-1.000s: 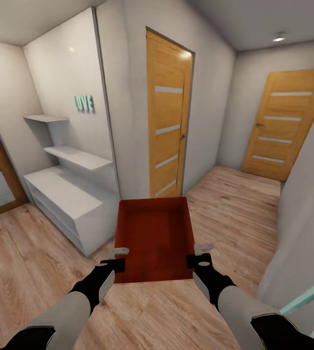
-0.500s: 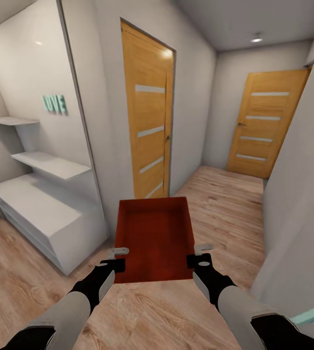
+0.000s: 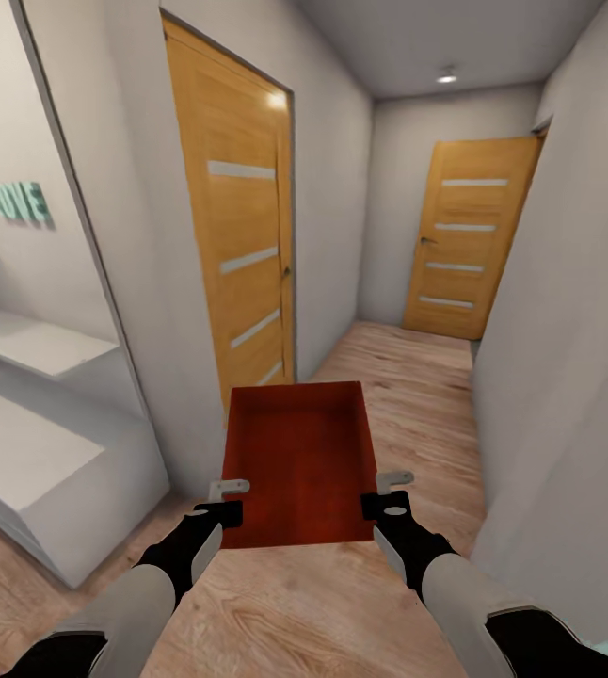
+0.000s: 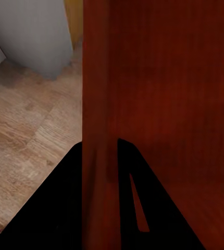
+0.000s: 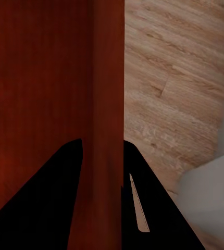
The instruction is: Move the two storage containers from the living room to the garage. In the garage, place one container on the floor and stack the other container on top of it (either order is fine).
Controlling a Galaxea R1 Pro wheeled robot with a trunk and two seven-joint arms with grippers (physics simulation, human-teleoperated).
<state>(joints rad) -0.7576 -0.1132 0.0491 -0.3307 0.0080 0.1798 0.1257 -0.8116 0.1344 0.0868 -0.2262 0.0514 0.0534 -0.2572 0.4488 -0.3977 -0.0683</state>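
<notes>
The storage container (image 3: 299, 461), a red-orange rectangular box with low straight walls, was held level in the air between the two grippers, in front of the robot and above the wood-plank floor (image 3: 408, 395). Its interior was bare.

The left gripper (image 3: 226, 499) clamped the container's left side wall near the near corner. In the left wrist view the two dark fingers (image 4: 65, 208) straddled that wall (image 4: 97, 104), one outside and one inside, closed against it. The right gripper (image 3: 389, 492) gripped the opposite side wall in the same way. In the right wrist view its fingers (image 5: 65, 198) sat on either side of the wall (image 5: 108, 94), pressed onto it.

Beyond the container, ahead of both grippers, a narrow hallway ran forward. An orange-wood door (image 3: 238, 245) with pale horizontal strips stood in the wall ahead and to the left of the left gripper. A second door (image 3: 464, 240) of the same kind closed the far end of the hallway. Farther left of the left gripper stood a white shelf unit (image 3: 31, 424), with teal letters (image 3: 20, 202) on the panel above it. A plain grey wall (image 3: 568, 377) rose to the right of the right gripper.
</notes>
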